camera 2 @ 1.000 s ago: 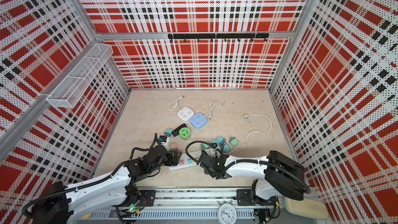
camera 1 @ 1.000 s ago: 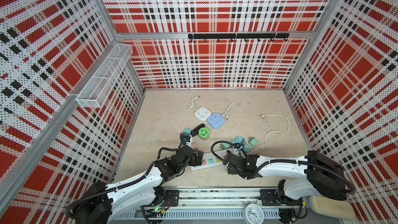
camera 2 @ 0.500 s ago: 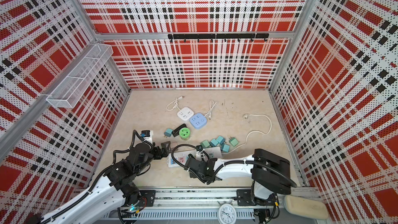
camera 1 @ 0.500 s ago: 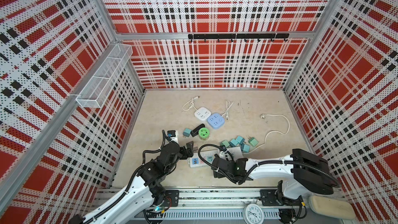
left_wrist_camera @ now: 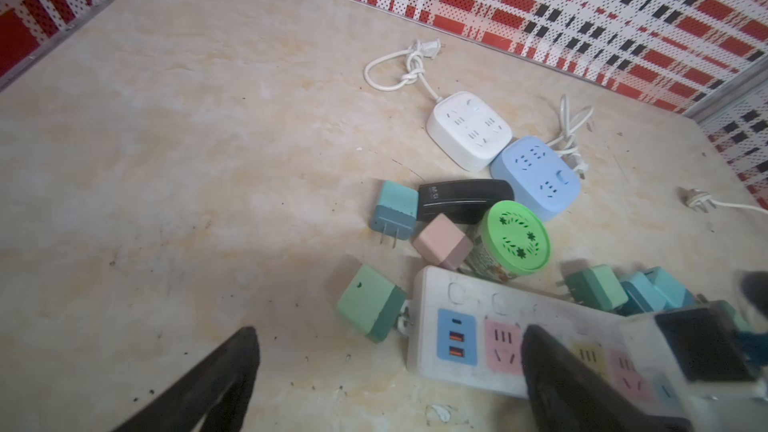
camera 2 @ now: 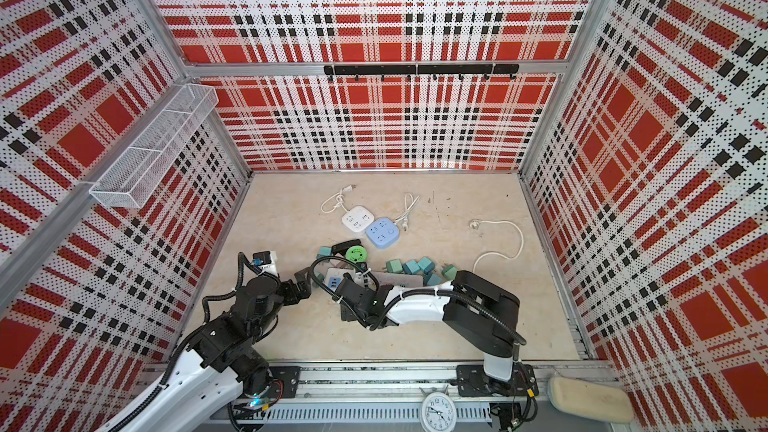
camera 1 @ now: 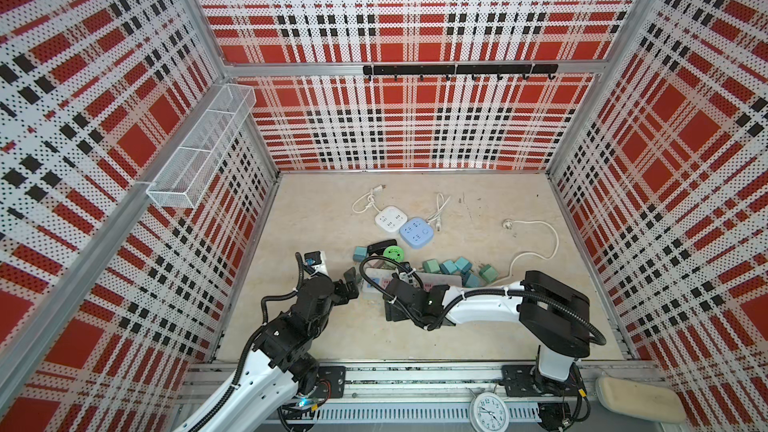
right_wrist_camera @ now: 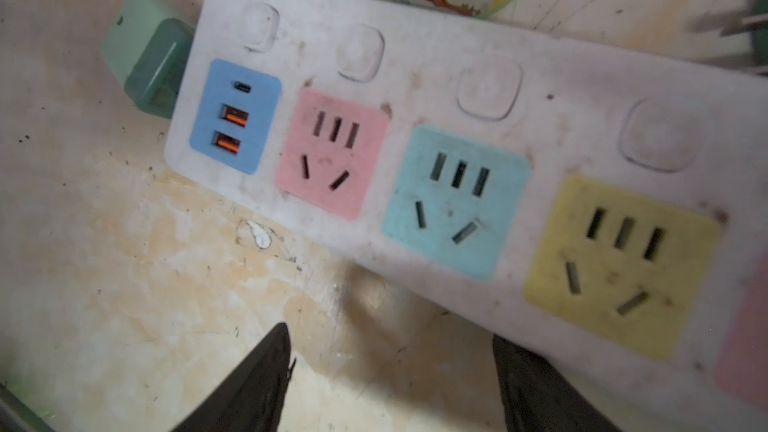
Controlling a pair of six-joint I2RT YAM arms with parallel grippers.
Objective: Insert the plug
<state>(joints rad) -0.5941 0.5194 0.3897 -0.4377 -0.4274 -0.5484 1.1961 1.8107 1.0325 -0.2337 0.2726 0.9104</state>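
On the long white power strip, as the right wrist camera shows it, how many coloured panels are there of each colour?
Blue USB panel: 1
Pink socket panels: 2, one cut by the edge
Light blue socket panel: 1
Yellow socket panel: 1
Total on the power strip: 5

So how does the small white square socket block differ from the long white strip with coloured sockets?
The square block is compact and all white; the long strip has pink, blue and yellow socket panels. The block lies farther back; the strip, nearer the front. Both lie flat, sockets up.
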